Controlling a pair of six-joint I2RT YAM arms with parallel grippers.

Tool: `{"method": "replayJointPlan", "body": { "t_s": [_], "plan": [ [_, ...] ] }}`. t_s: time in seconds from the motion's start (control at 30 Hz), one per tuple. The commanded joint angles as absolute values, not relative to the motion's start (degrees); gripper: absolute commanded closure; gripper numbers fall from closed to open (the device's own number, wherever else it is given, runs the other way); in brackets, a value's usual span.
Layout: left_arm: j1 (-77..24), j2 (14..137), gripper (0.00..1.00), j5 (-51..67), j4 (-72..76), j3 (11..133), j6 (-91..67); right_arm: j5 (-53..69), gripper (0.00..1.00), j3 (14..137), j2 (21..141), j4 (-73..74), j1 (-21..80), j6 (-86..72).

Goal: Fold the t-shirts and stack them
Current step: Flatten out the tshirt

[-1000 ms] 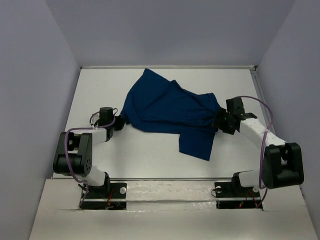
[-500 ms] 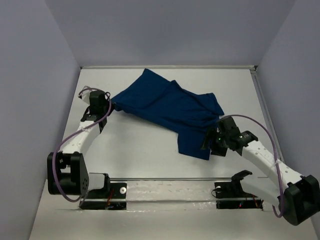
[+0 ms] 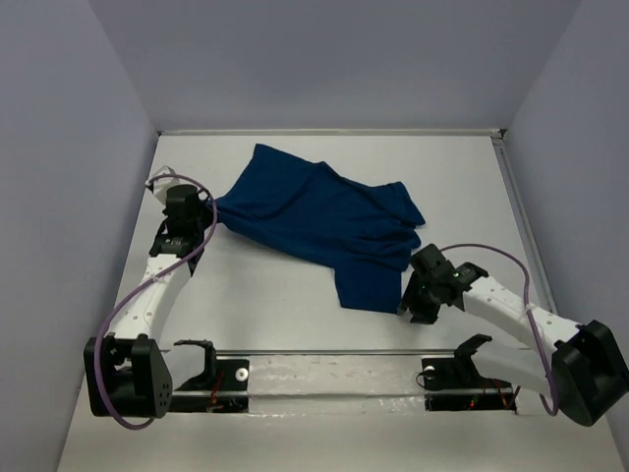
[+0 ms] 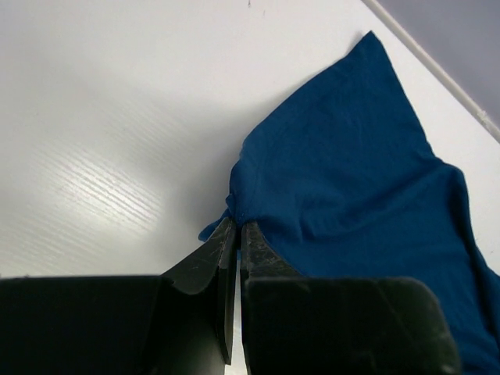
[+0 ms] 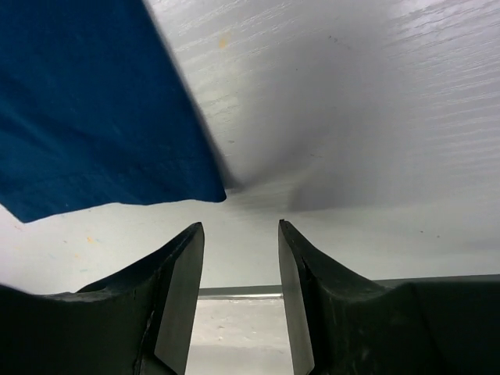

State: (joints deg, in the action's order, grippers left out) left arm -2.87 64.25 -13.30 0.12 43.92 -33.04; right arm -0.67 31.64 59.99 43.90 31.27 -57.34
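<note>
The t-shirt (image 3: 324, 208), dark navy and rumpled, lies spread across the middle of the white table (image 3: 295, 295). It runs from the far left toward the right, with one flap reaching down toward the near edge. You have the left arm (image 3: 147, 290) stretched out along the left side of the table, and the left gripper (image 3: 204, 208) sits at the shirt's leftmost corner. In the left wrist view its two black fingers (image 4: 207, 262) are pressed together on a small bunched tip of blue cloth. That corner is clamped, while the rest of the shirt fans away across the table. Your right arm (image 3: 511, 310) reaches in low from the right, and the right gripper (image 3: 413, 298) sits just beside the near right corner of the hanging flap. In the right wrist view its fingers (image 5: 176, 266) stand apart with only bare table between them. The pointed corner of the cloth lies just ahead of the left finger's tip, and nothing is gripped.
</note>
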Motion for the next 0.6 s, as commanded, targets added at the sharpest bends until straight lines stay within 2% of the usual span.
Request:
{"method": "replayJointPlan", "body": {
  "t_s": [0.0, 0.23, 0.4, 0.5, 0.57],
  "plan": [
    [-2.5, 62.5, 1.0, -13.4, 1.0, 42.1, -30.4, -2.4, 0.52, 30.4, 61.7, 40.3, 33.0, -61.8],
    [-2.5, 62.1, 1.0, -12.3, 1.2, 40.3, -30.8, -4.9, 0.57, 29.9, 64.2, 37.9, 33.6, -62.1],
    [-2.5, 61.3, 1.0, -11.4, 1.3, 39.4, -31.2, -6.8, 0.57, 30.4, 64.1, 37.8, 33.6, -62.6],
    [-2.5, 60.8, 1.0, -11.1, 1.2, 38.9, -31.3, -3.4, 0.57, 30.3, 64.2, 35.5, 33.6, -61.2],
    [-2.5, 60.6, 1.0, -11.2, 1.1, 38.8, -31.4, -2.5, 0.54, 30.5, 62.5, 35.7, 34.1, -61.0]
  ]
}}
